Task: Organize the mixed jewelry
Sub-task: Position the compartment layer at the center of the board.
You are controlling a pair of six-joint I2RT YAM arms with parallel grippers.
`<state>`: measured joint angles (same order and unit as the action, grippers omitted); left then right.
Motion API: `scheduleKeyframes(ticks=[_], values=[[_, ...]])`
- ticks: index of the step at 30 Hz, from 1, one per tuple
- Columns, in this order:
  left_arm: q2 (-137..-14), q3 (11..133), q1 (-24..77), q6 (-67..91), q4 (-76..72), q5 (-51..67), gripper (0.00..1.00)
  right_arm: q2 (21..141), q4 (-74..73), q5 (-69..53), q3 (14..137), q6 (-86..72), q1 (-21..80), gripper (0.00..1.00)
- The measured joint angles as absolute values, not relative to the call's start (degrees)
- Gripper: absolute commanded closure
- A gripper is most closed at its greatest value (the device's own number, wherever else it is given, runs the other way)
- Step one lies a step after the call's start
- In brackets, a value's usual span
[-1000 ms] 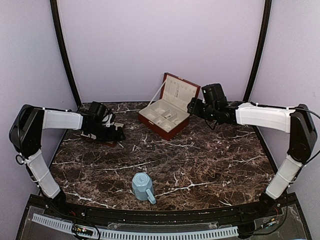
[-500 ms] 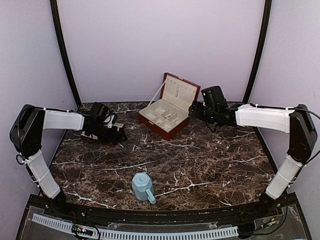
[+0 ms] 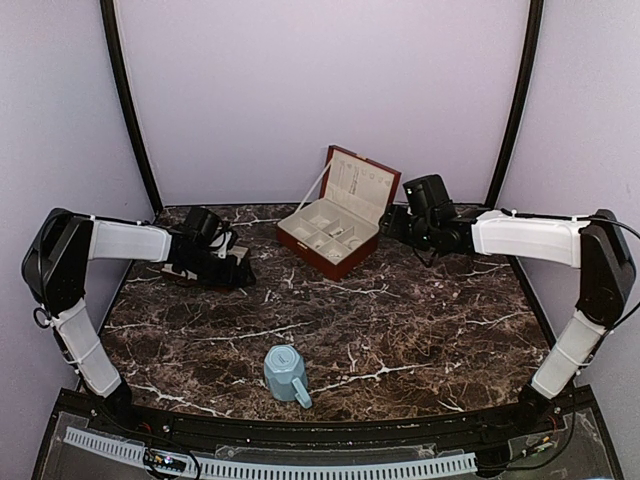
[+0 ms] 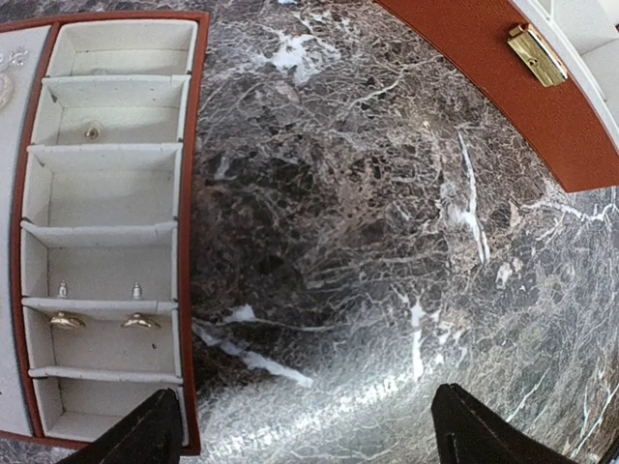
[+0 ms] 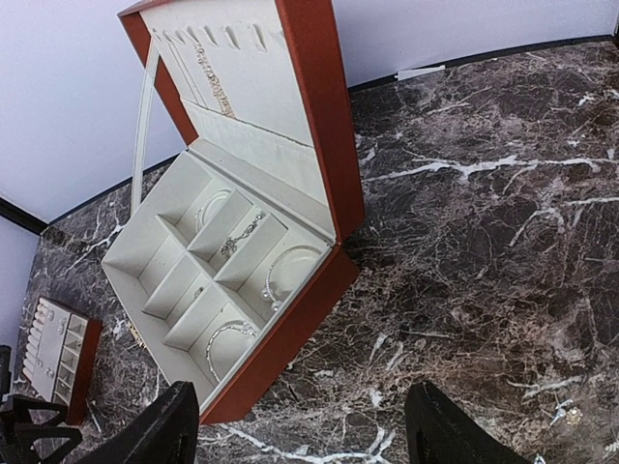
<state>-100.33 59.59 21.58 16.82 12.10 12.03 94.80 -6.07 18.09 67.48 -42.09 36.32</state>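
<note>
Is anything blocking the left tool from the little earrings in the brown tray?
Nothing visible does. The left tool hangs open over marble beside the tray, and the earrings lie uncovered in an open compartment.

Blue mug [image 3: 287, 373], open box [image 3: 305, 250], tray [image 4: 191, 290]

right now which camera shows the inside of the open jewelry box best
The right wrist view: the jewelry box stands open, cream compartments and silvery bracelets clear. The top view shows it whole but small, contents tiny. The left wrist view catches only a corner of its red-brown wall with the brass clasp.
</note>
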Motion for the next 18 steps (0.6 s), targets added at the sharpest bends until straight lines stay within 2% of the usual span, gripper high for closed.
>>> scheduleKeyframes(ticks=[11,18], values=[[-100.40,59.05,25.23,17.19,10.90,14.13,0.08,94.78,-6.04,18.20,67.46,-42.11,36.32,0.26],[-100.42,58.33,31.20,19.90,9.06,14.41,0.09,94.13,-6.04,18.79,67.05,-42.11,36.32,0.26]])
